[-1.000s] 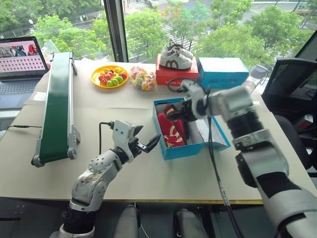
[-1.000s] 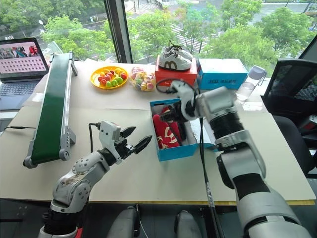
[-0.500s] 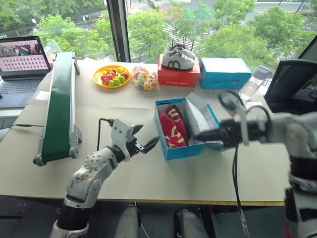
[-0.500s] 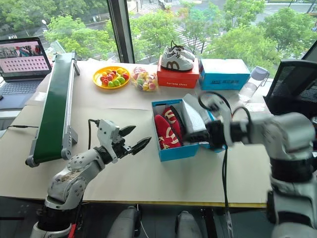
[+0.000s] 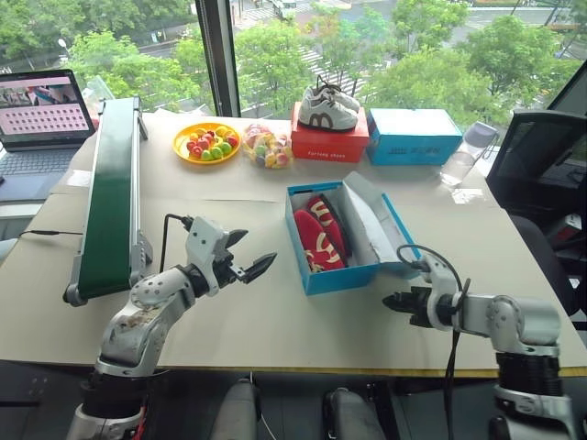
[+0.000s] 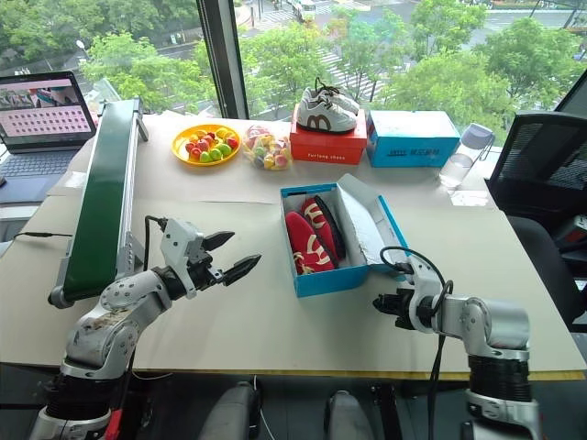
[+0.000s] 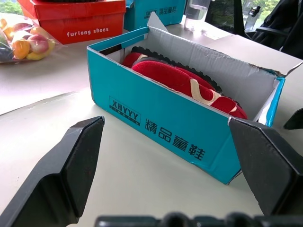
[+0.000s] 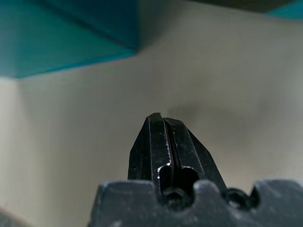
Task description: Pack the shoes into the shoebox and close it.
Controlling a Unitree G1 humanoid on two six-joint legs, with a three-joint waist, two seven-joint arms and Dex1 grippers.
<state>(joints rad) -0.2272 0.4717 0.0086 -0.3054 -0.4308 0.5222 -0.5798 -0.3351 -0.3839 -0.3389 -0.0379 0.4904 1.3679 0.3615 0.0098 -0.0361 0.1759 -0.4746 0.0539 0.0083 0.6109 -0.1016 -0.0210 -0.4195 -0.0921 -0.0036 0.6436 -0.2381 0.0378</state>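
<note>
Left eye view, items by descending size. One surface [image 5: 275,339], beige, spanning the frame. One green conveyor [image 5: 110,197], left side, running from upper left toward the middle left edge. One laptop [image 5: 41,115], upper left corner. One shoebox [image 5: 348,238], bright blue, centre, flap lid raised and leaning to the right; both red shoes [image 5: 318,240] lie inside, side by side. One red box [image 5: 328,142] at upper centre carrying white-and-grey sneakers [image 5: 326,107]. One second blue box [image 5: 415,136], just right of the red one. One yellow plate [image 5: 204,142] of fruit, upper left of centre.

Left end effector [image 5: 249,259], lower left: forearm slanted up toward the shoebox, fingers spread wide, empty. Right end effector [image 5: 391,302], lower right, near the shoebox's front right corner: forearm low over the surface, pointing left, fingers pressed together, nothing between them.
</note>
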